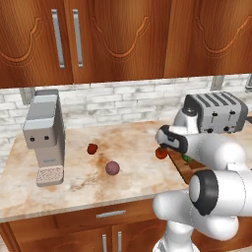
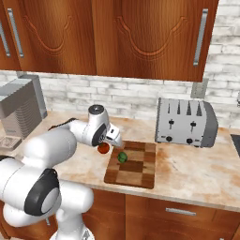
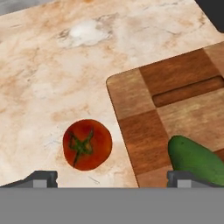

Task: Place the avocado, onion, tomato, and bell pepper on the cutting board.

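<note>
The round orange-red tomato (image 3: pixel 87 144) is lying on the marble counter (image 3: pixel 52 78) below and ahead of the spread-apart tips of the two-finger gripper (image 3: pixel 112 177), just beside the dark brown block-striped cutting board (image 3: pixel 175 100).

- White arm (image 1: pixel 216 152), glossy and rounded, built of fat tubular links swelling into bulbous joints.
- Dark, near-black bands ring the joints: one wide collar at the big elbow ball (image 1: pixel 204 193), another at the wrist cuff (image 1: pixel 173 140).
- From the right base view, the same smooth shell, with a black ring on the large near joint (image 2: pixel 42 197).
- A grey disc cap tops the wrist joint (image 2: pixel 96 110).
- Gripper (image 3: pixel 111 177): two small dark grey finger tips (image 3: pixel 41 177), blocky and square-edged.
- No cables or markings visible.
</note>
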